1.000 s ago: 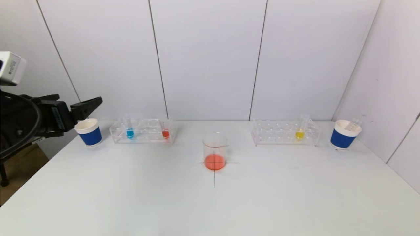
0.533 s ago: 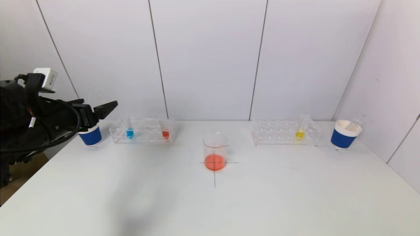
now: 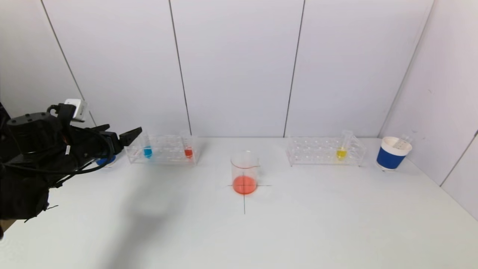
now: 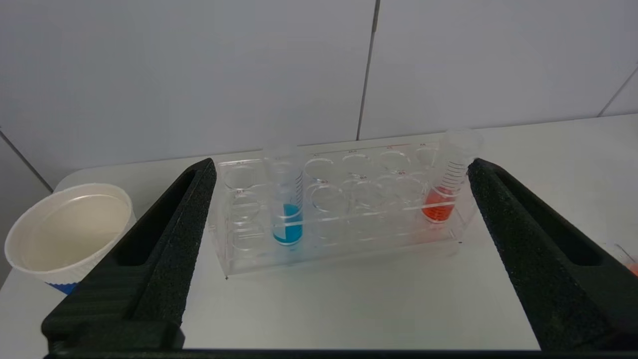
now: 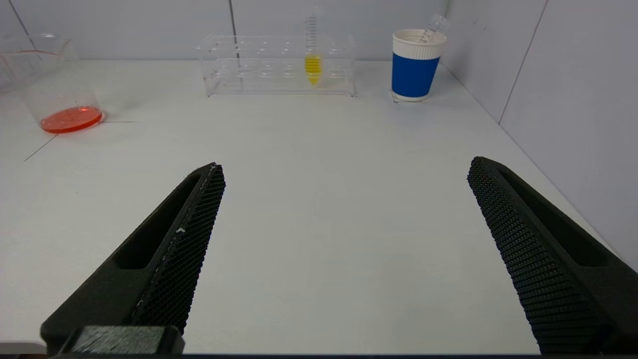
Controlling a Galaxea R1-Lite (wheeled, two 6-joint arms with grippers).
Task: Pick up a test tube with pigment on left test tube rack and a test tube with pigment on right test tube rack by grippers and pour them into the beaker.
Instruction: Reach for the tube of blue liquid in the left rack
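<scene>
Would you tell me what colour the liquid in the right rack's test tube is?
Yellow. The test tube in the right rack shows best in the right wrist view.

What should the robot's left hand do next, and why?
Probably ease forward toward the blue tube. The left hand is open and empty, a little short of the left rack, where the blue tube stands nearer the middle of its gap than the red tube.
</scene>
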